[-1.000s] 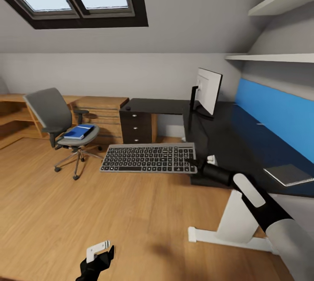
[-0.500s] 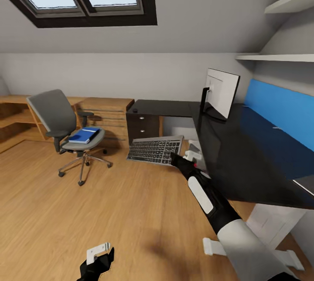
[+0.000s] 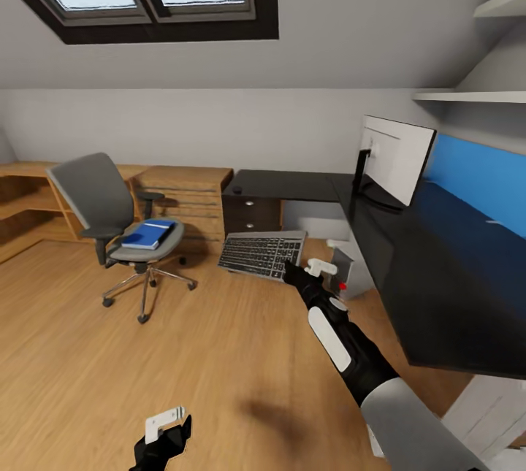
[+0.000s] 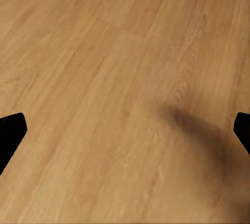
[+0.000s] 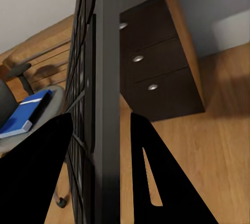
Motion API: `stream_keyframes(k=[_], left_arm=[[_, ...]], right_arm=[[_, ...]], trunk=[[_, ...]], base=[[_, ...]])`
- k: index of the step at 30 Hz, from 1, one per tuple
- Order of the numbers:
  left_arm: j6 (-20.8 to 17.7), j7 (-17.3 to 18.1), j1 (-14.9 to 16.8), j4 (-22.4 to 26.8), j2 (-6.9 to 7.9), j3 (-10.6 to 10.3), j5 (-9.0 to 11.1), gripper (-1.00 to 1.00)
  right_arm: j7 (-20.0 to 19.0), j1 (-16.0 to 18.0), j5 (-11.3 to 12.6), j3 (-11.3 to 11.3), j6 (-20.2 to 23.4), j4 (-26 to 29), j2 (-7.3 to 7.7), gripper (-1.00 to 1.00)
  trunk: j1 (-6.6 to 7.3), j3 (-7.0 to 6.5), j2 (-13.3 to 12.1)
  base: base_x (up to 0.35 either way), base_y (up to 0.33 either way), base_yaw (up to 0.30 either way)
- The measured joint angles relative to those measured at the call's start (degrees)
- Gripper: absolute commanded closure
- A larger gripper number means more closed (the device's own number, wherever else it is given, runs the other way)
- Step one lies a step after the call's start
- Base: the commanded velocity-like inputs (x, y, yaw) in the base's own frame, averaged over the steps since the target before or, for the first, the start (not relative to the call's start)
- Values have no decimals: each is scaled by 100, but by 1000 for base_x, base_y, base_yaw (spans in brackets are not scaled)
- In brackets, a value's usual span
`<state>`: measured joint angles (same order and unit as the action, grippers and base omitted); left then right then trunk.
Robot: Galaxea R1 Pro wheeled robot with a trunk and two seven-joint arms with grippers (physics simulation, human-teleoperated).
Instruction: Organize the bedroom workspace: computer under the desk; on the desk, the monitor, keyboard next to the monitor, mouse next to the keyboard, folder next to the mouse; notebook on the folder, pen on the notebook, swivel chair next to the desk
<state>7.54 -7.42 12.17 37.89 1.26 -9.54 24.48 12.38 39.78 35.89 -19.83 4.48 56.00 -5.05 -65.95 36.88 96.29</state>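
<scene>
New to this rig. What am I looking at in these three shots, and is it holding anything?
It's a simulated wheeled robot with two arms, driven by a person. The head camera looks over a bedroom: the right gripper is shut on one edge of a keyboard, held in the air above the wood floor. The black desk carries a monitor. A swivel chair holds a blue stack. The right wrist camera sees the keyboard edge-on between its fingers, with drawers behind. The left wrist camera looks down at floor; the left gripper is open and empty.
</scene>
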Motion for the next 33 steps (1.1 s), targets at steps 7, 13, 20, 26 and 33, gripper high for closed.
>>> stream_keyframes(k=[7, 13, 20, 26, 33], left_arm=[[-4, -9, -1, 0, -1, -272, -188, -100], [0, -6, 1, -36, -122, -325, -241, -100], [6, -14, 1, -46, -124, -326, -235, -100], [6, -20, 1, -46, -124, -326, -244, -100], [13, -20, 0, -44, -123, -322, -242, -100]], right_arm=[[-2, -5, 15, -25, -1, -22, -5, 100], [3, -31, 6, -35, 8, 4, 10, 100], [4, -72, -5, -27, 3, 7, 14, 100], [4, -75, -3, -26, 1, 7, 17, 100], [-4, -80, 11, -43, 3, 4, 11, 100]], trunk=[[0, 0, 0], [-2, 0, 0], [-3, 0, 0], [0, 0, 0], [1, 0, 0]], base=[[244, 268, 0], [122, 222, -227], [5, 9, -267], [184, 24, -269], [318, 49, -128]])
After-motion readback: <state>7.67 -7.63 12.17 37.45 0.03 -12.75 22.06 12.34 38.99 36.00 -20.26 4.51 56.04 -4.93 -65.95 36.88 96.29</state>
